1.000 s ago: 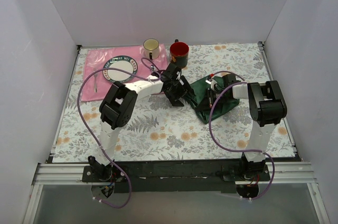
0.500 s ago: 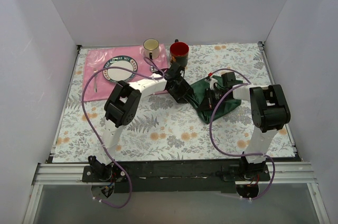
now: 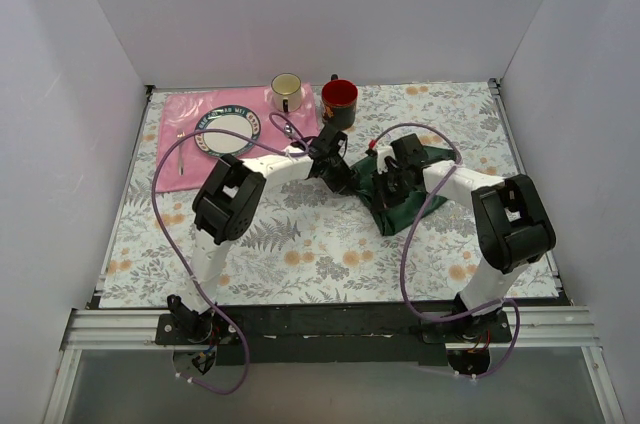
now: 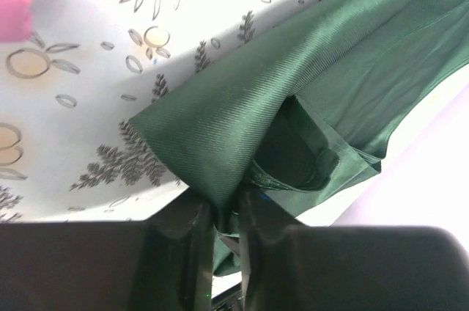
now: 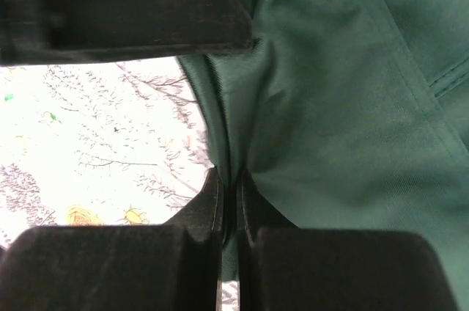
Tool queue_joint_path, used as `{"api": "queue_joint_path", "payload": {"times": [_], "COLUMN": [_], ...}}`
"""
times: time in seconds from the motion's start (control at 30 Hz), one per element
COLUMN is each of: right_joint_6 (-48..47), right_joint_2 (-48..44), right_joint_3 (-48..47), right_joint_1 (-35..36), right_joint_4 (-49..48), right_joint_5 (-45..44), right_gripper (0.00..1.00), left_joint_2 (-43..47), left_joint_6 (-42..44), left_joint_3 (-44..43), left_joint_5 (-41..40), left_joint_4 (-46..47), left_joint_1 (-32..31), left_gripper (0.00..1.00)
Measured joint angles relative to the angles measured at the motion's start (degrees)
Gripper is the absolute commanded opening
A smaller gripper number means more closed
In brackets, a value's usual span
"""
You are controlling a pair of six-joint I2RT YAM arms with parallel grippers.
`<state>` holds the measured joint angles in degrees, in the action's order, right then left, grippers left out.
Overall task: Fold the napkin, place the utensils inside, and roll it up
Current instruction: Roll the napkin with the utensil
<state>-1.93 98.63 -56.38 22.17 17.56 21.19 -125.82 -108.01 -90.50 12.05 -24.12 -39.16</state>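
Note:
The dark green napkin (image 3: 412, 206) lies bunched right of the table's middle. My left gripper (image 3: 345, 176) is at its left edge. In the left wrist view its jaws (image 4: 227, 208) are shut on a raised fold of the napkin (image 4: 293, 91). My right gripper (image 3: 392, 184) is over the cloth's upper middle. In the right wrist view it (image 5: 231, 186) is shut on a pinched ridge of the napkin (image 5: 344, 105). The utensils are not visible in either wrist view.
A pink placemat (image 3: 190, 109) at the back left holds a patterned plate (image 3: 228, 131) and a small silver fork (image 3: 181, 152). A cream mug (image 3: 287, 92) and a red mug (image 3: 339, 99) stand just behind the left gripper. White walls enclose the table.
My left gripper lowered slightly at the napkin's left edge and went from open to shut on it. My right gripper turned, staying shut on the cloth.

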Motion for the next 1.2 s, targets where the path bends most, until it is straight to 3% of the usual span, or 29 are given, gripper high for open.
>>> {"api": "queue_joint_path", "payload": {"times": [0.37,0.5,0.53,0.6,0.77,0.97,1.2], "right_joint_6": [0.79,1.68,1.77,2.03,2.78,3.43,3.72], "right_joint_2": [-6.08,-6.4,-6.45,-6.45,-6.86,-7.15,-7.56], "right_joint_3": [2.19,2.82,2.89,2.99,3.87,5.42,6.25], "right_joint_1": [14.29,14.75,14.75,14.91,14.97,14.23,12.37], "right_joint_4": [-0.24,-1.25,-1.38,-1.7,-2.97,-5.33,-6.19], "right_joint_5": [-20.74,-22.01,-21.99,-21.73,-21.35,-19.1,-16.46], "right_gripper": [0.01,0.01,0.01,0.01,0.01,0.01,0.01], "left_joint_2": [1.92,1.92,1.92,1.95,5.16,6.8,5.49], "left_joint_6": [3.93,5.84,6.47,7.5,10.12,10.36,8.44], "left_joint_3": [3.91,3.82,3.82,4.0,6.64,9.55,8.85], "left_joint_5": [2.4,2.49,2.47,2.73,2.62,4.09,5.4], "left_joint_4": [3.54,3.56,3.58,3.3,3.32,4.96,6.84], "left_joint_1": [0.39,0.35,0.35,0.24,-0.09,-0.57,-1.22], "left_gripper": [0.0,0.19,0.32,0.45,0.57,0.6,0.52]}}
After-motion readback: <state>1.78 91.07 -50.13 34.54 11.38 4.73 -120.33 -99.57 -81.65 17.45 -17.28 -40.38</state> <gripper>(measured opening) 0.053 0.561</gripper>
